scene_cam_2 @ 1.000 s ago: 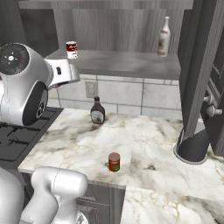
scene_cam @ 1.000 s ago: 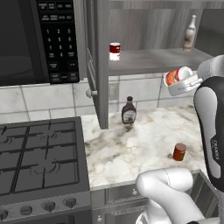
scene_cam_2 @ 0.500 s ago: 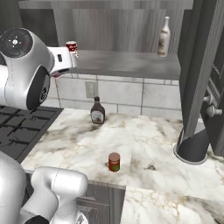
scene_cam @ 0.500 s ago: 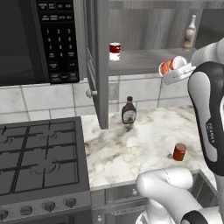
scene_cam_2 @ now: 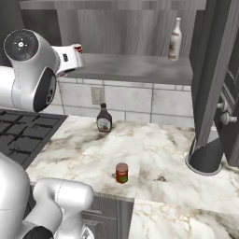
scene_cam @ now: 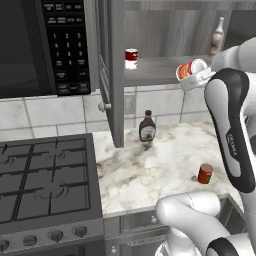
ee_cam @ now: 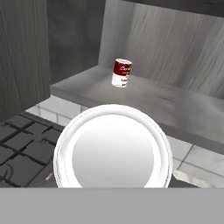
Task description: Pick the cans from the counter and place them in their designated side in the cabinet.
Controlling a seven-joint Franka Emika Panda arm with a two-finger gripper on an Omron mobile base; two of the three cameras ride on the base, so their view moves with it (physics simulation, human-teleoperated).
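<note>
from the left base view, the gripper [scene_cam: 196,76] is up at shelf height just in front of the cabinet [scene_cam: 170,30], closed around the bright red can [scene_cam: 189,69], which lies tipped on its side with its white rim toward us. the darker red can [scene_cam: 205,173] stands alone on the counter [scene_cam: 150,170], well apart from the sauce bottle [scene_cam: 147,126]. i'd judge these cans stiff, light and smooth-walled, so best pinched across the middle of the body, and likely to slip if squeezed near a rim.

the right base view hides most of the held can behind the arm's big joint, but it shows the darker red can [scene_cam_2: 122,172] near the counter's front edge and a pale bottle [scene_cam_2: 175,39] on the shelf's far end.

the hand view gives what neither base view does: the held can's white end [ee_cam: 112,151] square on, and beyond it the half-white, half-dark-red can [ee_cam: 121,73] upright on the shelf [ee_cam: 175,109], with bare shelf beside it.
</note>
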